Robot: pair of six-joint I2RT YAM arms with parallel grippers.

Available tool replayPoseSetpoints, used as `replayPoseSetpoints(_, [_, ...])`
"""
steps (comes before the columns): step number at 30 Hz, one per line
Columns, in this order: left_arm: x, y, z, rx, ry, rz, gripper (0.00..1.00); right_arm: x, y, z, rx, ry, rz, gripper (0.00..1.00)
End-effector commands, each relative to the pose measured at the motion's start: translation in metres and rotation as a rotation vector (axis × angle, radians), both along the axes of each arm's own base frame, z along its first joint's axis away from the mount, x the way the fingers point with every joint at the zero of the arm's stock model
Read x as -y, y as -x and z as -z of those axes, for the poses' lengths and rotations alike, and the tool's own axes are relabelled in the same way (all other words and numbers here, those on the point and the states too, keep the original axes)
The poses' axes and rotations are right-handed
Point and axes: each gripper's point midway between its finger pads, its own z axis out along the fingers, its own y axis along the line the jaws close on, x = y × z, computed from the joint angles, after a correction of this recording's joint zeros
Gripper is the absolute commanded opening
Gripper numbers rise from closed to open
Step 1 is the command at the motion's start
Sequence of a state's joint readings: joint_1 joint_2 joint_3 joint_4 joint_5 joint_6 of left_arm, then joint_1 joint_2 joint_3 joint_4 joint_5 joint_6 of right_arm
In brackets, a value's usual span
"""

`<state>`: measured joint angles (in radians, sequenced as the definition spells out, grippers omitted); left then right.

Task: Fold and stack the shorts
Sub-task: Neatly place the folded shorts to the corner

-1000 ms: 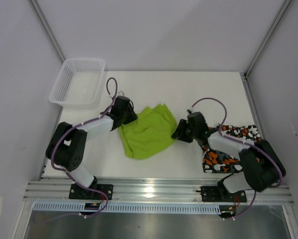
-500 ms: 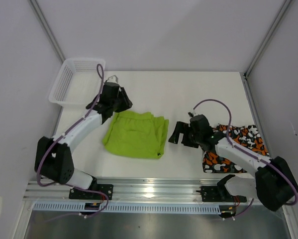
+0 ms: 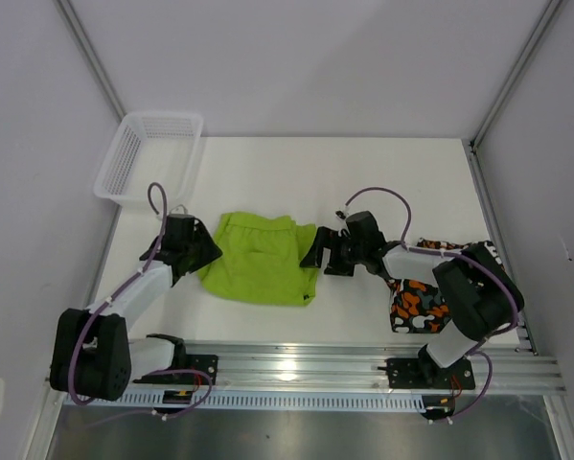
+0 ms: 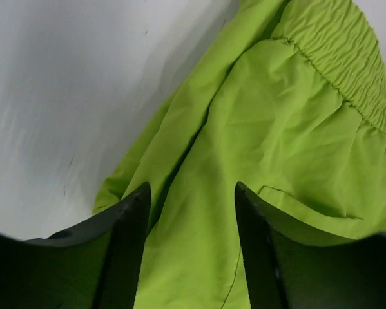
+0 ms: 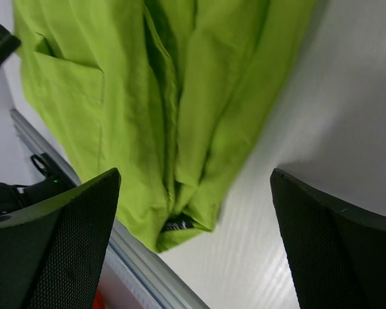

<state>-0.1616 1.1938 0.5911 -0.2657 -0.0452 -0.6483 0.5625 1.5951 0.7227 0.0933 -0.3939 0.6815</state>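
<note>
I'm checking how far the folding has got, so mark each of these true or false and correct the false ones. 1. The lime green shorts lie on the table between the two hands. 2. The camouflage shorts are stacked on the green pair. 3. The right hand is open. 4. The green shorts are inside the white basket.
1. True. The lime green shorts lie on the table, with the left hand at one edge and the right hand at the other.
2. False. The camouflage shorts lie apart at the right, partly under the right arm.
3. True. Its jaws stand wide apart and grip nothing.
4. False. The basket stands at the far left corner with no shorts in it.
</note>
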Motion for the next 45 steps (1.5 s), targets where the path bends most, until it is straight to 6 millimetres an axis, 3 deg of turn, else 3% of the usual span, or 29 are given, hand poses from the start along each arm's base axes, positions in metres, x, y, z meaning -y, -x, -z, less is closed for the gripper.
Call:
replayPoseSetpoints(1, [-0.002, -0.017, -0.022, 0.127, 0.073, -0.031, 0.59, -0.029, -0.018, -0.019, 0.053, -0.130, -0.042, 0.99])
replayPoseSetpoints(3, [-0.008, -0.016, -0.024, 0.143, 0.095, -0.044, 0.68, -0.039, -0.015, -0.010, 0.036, -0.113, -0.064, 0.99])
replayPoseSetpoints(7, [-0.014, -0.015, -0.034, 0.193, 0.112, -0.057, 0.72, -0.055, -0.013, 0.001, 0.037, -0.082, -0.084, 0.99])
replayPoseSetpoints(9, [-0.015, -0.013, -0.037, 0.212, 0.113, -0.064, 0.77, -0.060, -0.015, 0.004, 0.041, -0.072, -0.085, 0.95])
replayPoseSetpoints(12, [-0.018, -0.013, -0.040, 0.223, 0.100, -0.071, 0.77, -0.057, -0.019, 0.018, 0.019, -0.014, -0.065, 0.63])
replayPoseSetpoints(13, [-0.018, -0.012, -0.037, 0.215, 0.099, -0.069, 0.78, -0.055, -0.020, 0.024, 0.015, 0.006, -0.064, 0.43])
replayPoseSetpoints(14, [-0.018, -0.013, -0.037, 0.213, 0.101, -0.068, 0.77, -0.052, -0.019, 0.028, 0.001, 0.029, -0.060, 0.34])
replayPoseSetpoints(15, [-0.018, -0.012, -0.033, 0.204, 0.100, -0.069, 0.77, -0.047, -0.026, 0.030, 0.012, 0.055, -0.036, 0.16])
replayPoseSetpoints(17, [-0.016, -0.012, -0.026, 0.188, 0.104, -0.057, 0.77, -0.032, -0.032, 0.034, 0.014, 0.116, -0.016, 0.02])
replayPoseSetpoints(22, [-0.004, -0.014, -0.019, 0.190, 0.124, 0.025, 0.77, 0.017, -0.021, 0.035, 0.013, 0.267, -0.098, 0.00])
replayPoseSetpoints(24, [0.004, -0.011, -0.011, 0.175, 0.119, 0.067, 0.77, 0.036, -0.026, 0.029, 0.010, 0.325, -0.090, 0.00])
replayPoseSetpoints(25, [0.006, -0.010, -0.007, 0.172, 0.116, 0.079, 0.77, 0.050, -0.014, 0.034, -0.048, 0.386, -0.126, 0.00])
replayPoseSetpoints(28, [0.014, -0.012, -0.002, 0.172, 0.139, 0.117, 0.77, 0.067, -0.013, 0.032, -0.067, 0.480, -0.132, 0.00])
replayPoseSetpoints(33, [0.041, -0.018, 0.000, 0.197, 0.251, 0.222, 0.77, 0.055, -0.013, 0.025, -0.025, 0.412, -0.182, 0.01])
replayPoseSetpoints(40, [0.073, -0.026, -0.004, 0.239, 0.398, 0.350, 0.79, 0.049, -0.011, 0.032, -0.039, 0.382, -0.200, 0.01])
replayPoseSetpoints(42, [0.080, -0.029, -0.006, 0.243, 0.406, 0.376, 0.79, 0.048, -0.011, 0.032, -0.038, 0.375, -0.204, 0.01])
replayPoseSetpoints(43, [0.085, -0.025, 0.003, 0.202, 0.397, 0.385, 0.79, 0.048, -0.011, 0.032, -0.040, 0.375, -0.203, 0.00])
replayPoseSetpoints(45, [0.085, -0.035, 0.005, 0.192, 0.339, 0.385, 0.79, 0.047, -0.011, 0.031, -0.037, 0.374, -0.204, 0.00])
